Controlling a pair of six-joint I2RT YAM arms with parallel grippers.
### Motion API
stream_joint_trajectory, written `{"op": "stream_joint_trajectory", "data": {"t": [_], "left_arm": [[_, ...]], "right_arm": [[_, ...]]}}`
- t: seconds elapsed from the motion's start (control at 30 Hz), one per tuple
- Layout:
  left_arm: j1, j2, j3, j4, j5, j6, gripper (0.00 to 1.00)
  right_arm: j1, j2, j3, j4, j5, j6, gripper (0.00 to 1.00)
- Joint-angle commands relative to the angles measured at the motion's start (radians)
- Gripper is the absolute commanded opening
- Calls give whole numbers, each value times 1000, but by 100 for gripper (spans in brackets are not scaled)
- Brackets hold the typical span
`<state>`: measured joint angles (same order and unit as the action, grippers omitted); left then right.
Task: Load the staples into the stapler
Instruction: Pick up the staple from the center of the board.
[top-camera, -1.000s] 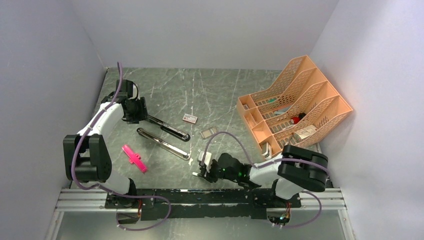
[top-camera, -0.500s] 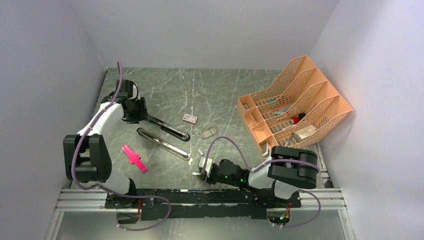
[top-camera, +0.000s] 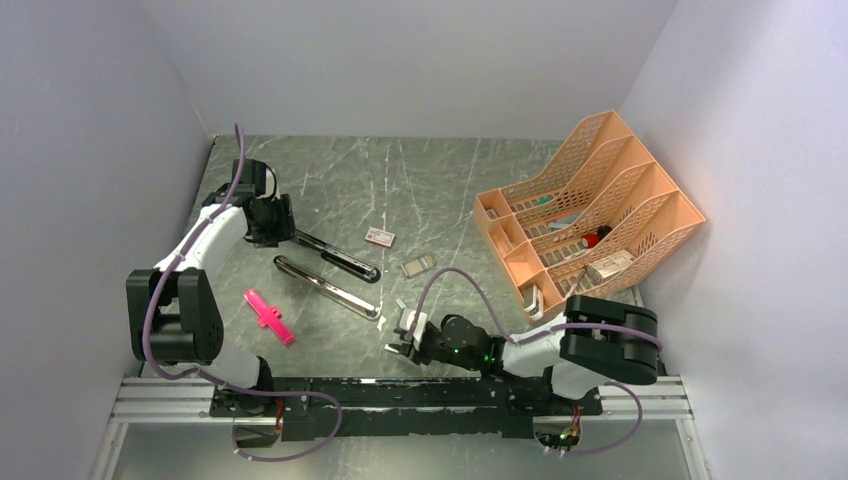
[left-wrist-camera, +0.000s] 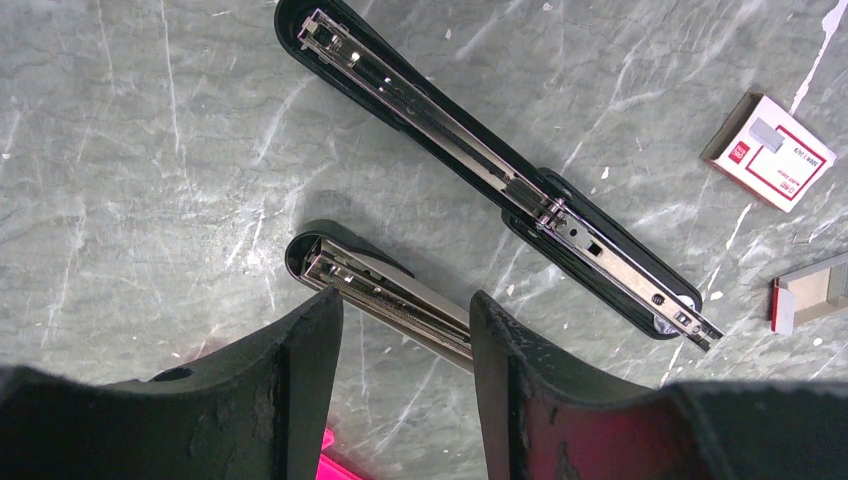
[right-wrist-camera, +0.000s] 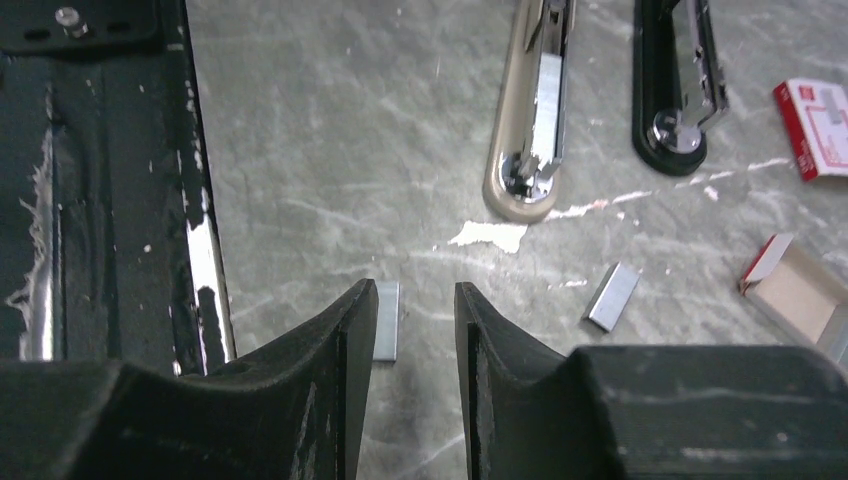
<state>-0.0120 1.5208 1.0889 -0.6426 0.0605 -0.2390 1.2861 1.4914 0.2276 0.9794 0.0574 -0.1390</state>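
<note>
Top external view: the black stapler (top-camera: 335, 255) lies opened flat on the bench (top-camera: 440, 190), with the left fingers (top-camera: 272, 222) at its far-left end. A grey stapler (top-camera: 325, 287) lies alongside it. The right fingers (top-camera: 404, 335) hang low near the front edge.

Left wrist view: the left fingers (left-wrist-camera: 290, 380) are spread and grip nothing; the grey stapler's rail shows below their gap.

Right wrist view: the right fingers (right-wrist-camera: 340, 380) stand slightly apart. A staple strip (right-wrist-camera: 388, 325) lies on the bench between them, close beside one. A second strip (right-wrist-camera: 611, 297) lies nearby.
</note>
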Motion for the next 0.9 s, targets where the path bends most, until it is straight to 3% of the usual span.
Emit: {"op": "stream_joint_trajectory", "data": {"t": [0.0, 0.37, 0.87], "left_arm": [[5, -11, -6, 11, 31, 11, 54], [5, -14, -7, 12, 33, 12, 54], [6, -13, -8, 12, 33, 13, 55]], "right_arm": [[5, -27, 43, -58, -11, -17, 38], [5, 109, 10, 18, -54, 27, 39], [5, 168, -29, 40, -53, 39, 35]]}}
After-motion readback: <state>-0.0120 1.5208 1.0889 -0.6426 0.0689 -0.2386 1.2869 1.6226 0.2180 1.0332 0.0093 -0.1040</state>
